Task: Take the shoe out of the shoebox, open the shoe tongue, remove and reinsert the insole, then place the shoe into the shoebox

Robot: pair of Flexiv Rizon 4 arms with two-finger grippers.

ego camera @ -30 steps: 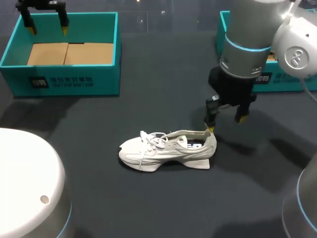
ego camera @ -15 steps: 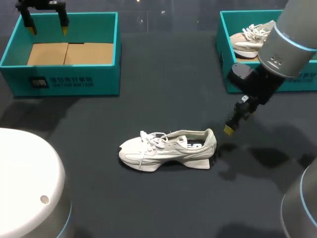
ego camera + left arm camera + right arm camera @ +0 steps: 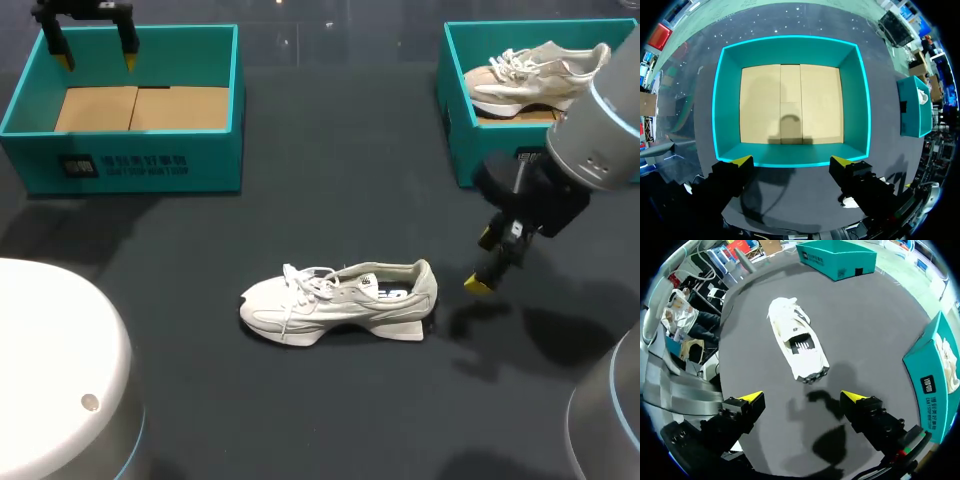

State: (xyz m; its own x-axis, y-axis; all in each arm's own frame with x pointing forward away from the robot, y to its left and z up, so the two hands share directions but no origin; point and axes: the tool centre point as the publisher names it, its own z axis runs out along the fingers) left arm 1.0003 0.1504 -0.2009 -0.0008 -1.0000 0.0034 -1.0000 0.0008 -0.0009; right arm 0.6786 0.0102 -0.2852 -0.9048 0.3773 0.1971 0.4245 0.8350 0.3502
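Here the right end effector (image 3: 483,262) hangs above the counter (image 3: 330,170) with its two yellow-tipped fingers spread wide. Nothing sits between them and they touch nothing. The white shoe (image 3: 340,300) stands on its sole on the counter just ahead of it. Its heel is nearest the fingertips and its toe points away, with a strip of bare counter between heel and tips. In the right wrist view the shoe (image 3: 785,320) lies ahead of the end effector (image 3: 803,397), roughly in line with the gap between the fingers. Its laces are at the far end and the insole (image 3: 799,344) shows through the opening. Off to one side of this end effector stands the right shoebox (image 3: 455,130), teal, with a second shoe (image 3: 535,75) inside, apart from the fingers.

The left end effector (image 3: 97,55) hovers over the left shoebox (image 3: 140,160), well apart from the white shoe. Its fingers also stand wide apart, gripping nothing. In the left wrist view that shoebox (image 3: 720,100) lies directly ahead of the end effector (image 3: 791,161), its brown cardboard floor in plain sight and the fingertips near one of its walls.
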